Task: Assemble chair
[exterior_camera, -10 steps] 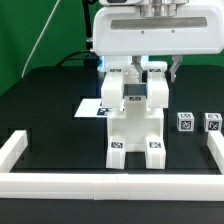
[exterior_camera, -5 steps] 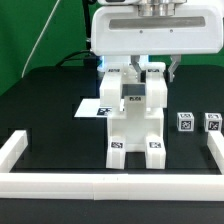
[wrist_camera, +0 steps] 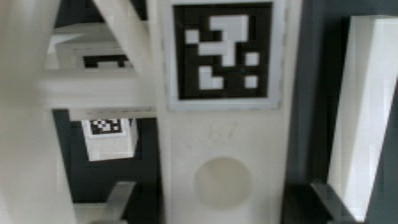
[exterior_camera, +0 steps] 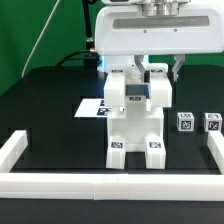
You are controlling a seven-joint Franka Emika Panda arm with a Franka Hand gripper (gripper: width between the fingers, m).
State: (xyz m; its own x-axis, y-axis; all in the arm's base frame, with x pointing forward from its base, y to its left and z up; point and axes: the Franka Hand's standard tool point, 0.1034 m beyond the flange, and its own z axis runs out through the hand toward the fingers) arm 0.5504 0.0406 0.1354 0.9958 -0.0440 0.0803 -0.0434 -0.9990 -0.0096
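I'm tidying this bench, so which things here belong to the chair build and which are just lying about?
Job: chair; two small tagged blocks, probably loose parts.
Not the job: marker board; white border bars.

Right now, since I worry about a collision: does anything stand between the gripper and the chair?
Nothing visible does. The gripper is down at the top of the chair, fingers either side of one upright; whether it grips is unclear. Two small tagged blocks sit apart on the exterior view's right.
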